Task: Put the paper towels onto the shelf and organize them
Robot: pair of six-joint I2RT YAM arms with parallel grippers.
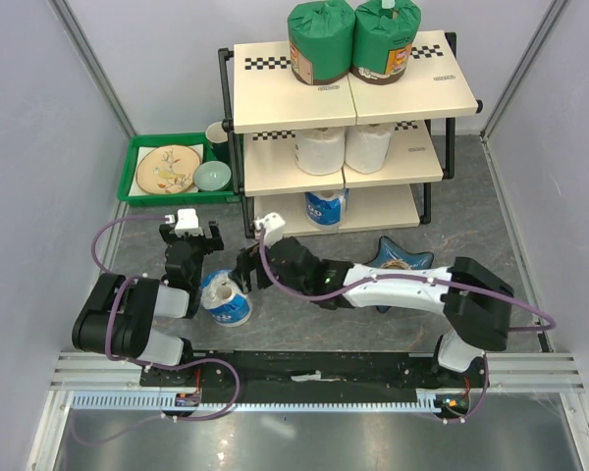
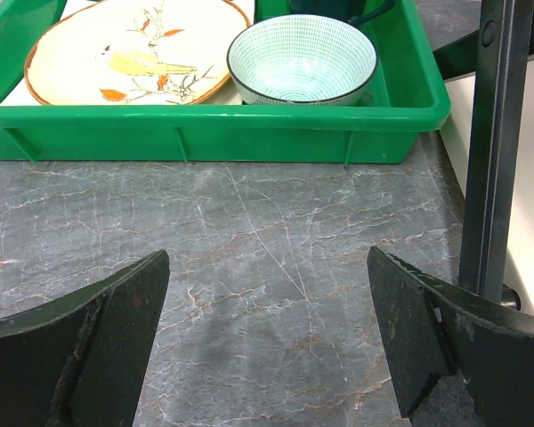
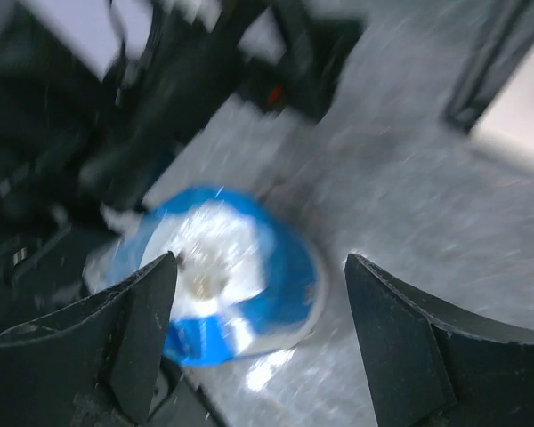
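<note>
The shelf (image 1: 275, 106) stands at the back. Two green paper towels (image 1: 321, 41) sit on its top board, two white ones (image 1: 320, 150) on the middle board and a blue-and-white one (image 1: 325, 207) on the bottom board. Another blue-and-white roll (image 1: 225, 297) (image 3: 236, 271) stands on the table between the arms. My right gripper (image 1: 247, 269) (image 3: 260, 260) is open just right of that roll, which shows blurred beyond its left finger. My left gripper (image 1: 189, 236) (image 2: 267, 258) is open over bare table, pointing at the green tray.
The green tray (image 1: 137, 191) (image 2: 214, 120) holds a painted plate (image 2: 133, 49), a bowl (image 2: 301, 58) and a mug (image 1: 217, 131), left of the shelf. The shelf's black post (image 2: 498, 151) is close on my left gripper's right. A blue star-shaped dish (image 1: 402, 261) lies under the right arm.
</note>
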